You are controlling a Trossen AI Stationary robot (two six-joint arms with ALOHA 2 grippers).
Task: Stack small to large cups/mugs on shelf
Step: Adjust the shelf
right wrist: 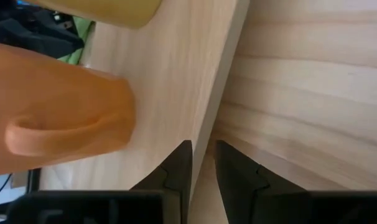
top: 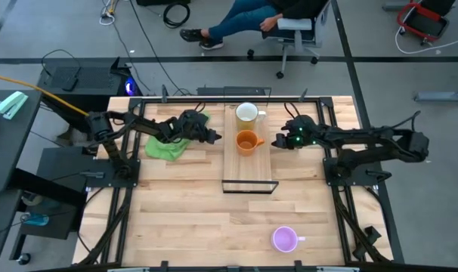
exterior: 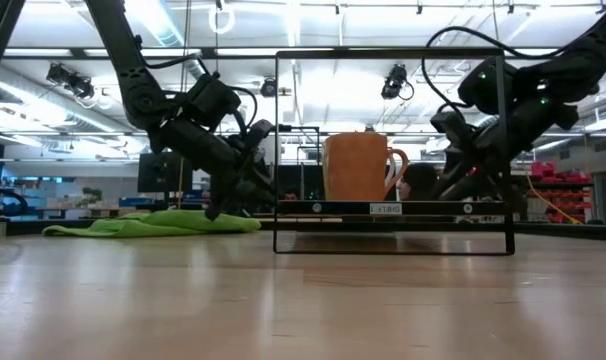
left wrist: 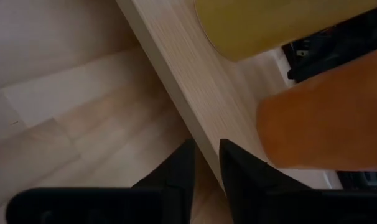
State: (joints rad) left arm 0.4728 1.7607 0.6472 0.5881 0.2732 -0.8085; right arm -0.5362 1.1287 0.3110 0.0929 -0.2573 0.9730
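The shelf [top: 248,170] is a long light-wood board on a thin black frame in the middle of the table. On it stand a yellow mug [top: 246,113] with a white inside, toward the far end, and an orange mug [top: 247,141] just nearer. A light purple mug [top: 284,239] stands on the tabletop near the front edge. My left gripper [top: 218,137] is at the shelf's left long edge and my right gripper [top: 276,141] is at its right long edge. Both are level with the orange mug, and each is closed on the board's edge. My left gripper [left wrist: 206,171] has the shelf board's left long edge [left wrist: 202,142] between its two fingers, beside the orange mug [left wrist: 325,118]. It comes in slanting down from the table's left. The board sits on its frame. My right gripper [right wrist: 203,168] has the board's right long edge [right wrist: 208,138] between its two fingers, beside the orange mug's handle [right wrist: 58,134]. It comes in slanting down from the table's right. The board sits on its frame.
A crumpled green cloth [top: 167,146] lies on the table left of the shelf, under my left arm. The shelf's black frame [exterior: 393,240] rises around the board in the low view. A seated person's legs [top: 236,23] show beyond the table's far edge.
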